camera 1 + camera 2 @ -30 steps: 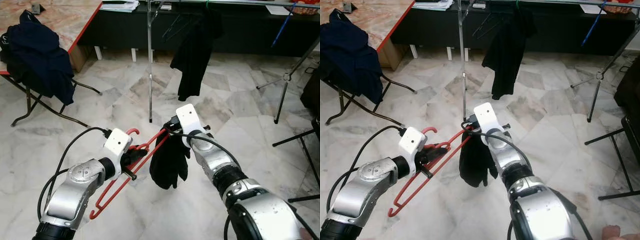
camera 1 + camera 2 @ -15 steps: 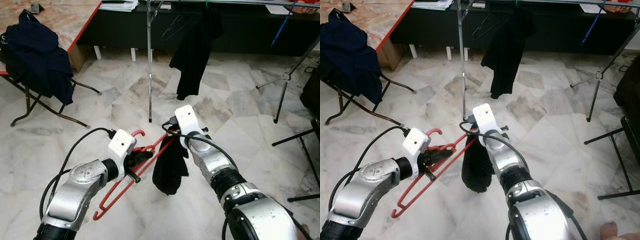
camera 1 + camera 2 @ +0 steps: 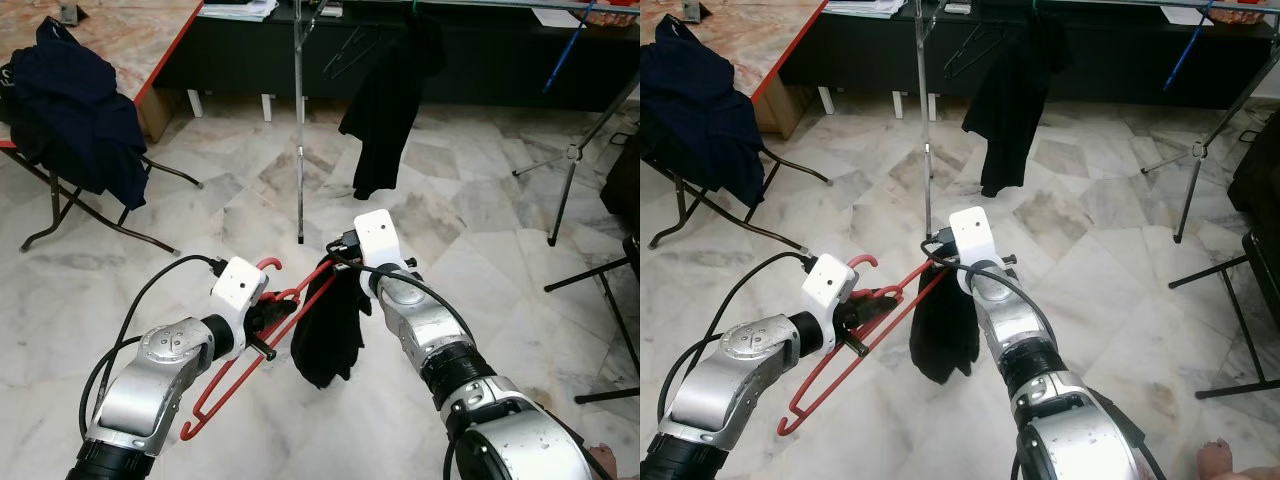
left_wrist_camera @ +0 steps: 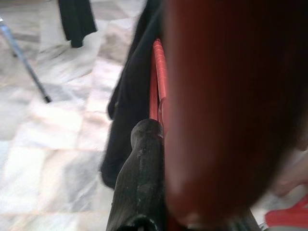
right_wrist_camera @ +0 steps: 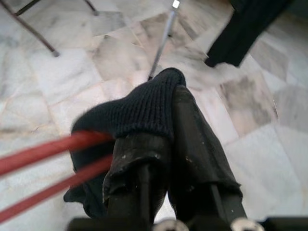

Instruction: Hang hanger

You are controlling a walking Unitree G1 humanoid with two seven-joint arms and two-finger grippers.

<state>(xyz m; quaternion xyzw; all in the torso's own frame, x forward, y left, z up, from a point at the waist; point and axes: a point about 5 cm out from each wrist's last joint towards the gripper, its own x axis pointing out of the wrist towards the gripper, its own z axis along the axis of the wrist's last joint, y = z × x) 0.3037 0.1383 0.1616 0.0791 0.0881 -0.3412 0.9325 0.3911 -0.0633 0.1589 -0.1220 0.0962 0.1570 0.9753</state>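
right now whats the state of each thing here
red hanger: held in the air, not hung
left gripper: shut on the hanger near its hook
black garment: draped over the hanger's end
right gripper: shut on the garment
clothes rack: standing, one dark garment hanging

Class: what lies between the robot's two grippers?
In the left eye view, the red hanger spans from left gripper to right gripper, which pinches black cloth.

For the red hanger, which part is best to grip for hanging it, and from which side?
Near the hook end of the red hanger, at its neck, coming from the robot's left as the left gripper does. The hook points up and stays free, while the black garment drapes the far arm.
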